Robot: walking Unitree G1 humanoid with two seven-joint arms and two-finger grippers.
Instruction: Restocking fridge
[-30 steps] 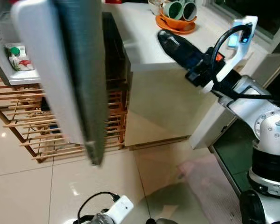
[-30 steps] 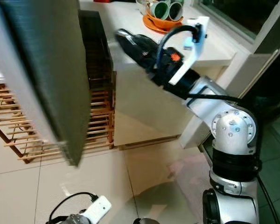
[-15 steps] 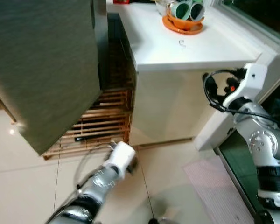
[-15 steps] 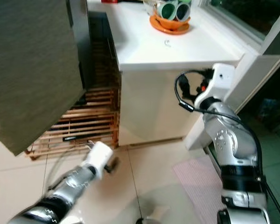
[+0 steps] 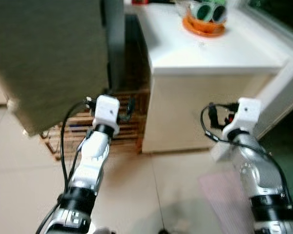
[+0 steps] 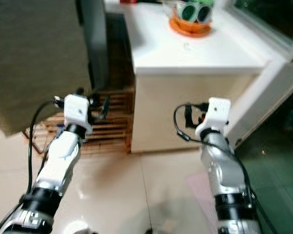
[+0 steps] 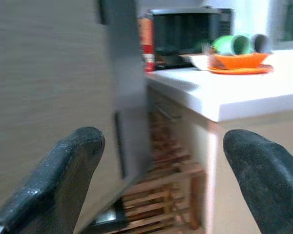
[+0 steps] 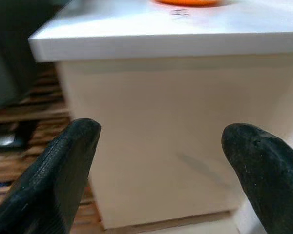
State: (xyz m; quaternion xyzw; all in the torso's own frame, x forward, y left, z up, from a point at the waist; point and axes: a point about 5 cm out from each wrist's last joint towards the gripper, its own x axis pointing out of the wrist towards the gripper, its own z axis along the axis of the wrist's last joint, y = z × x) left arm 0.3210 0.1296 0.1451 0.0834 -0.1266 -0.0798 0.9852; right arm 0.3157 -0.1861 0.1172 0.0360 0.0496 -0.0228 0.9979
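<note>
The fridge door is a large grey-brown panel at the upper left, with a dark edge beside the white counter. My left arm is raised in front of the door's lower corner. In its wrist view the left gripper is open with nothing between its fingers, facing the gap between door and counter. My right arm is raised before the counter's front face. The right gripper is open too and holds nothing.
An orange bowl holding green cups sits at the back of the counter. A slatted wooden rack stands low between door and counter. A red carton and a black appliance are further back. A pink mat lies on the tiled floor.
The view has shifted. My left arm has come up from near the floor to the rack's height. My right gripper has dropped from over the counter top to its front face.
</note>
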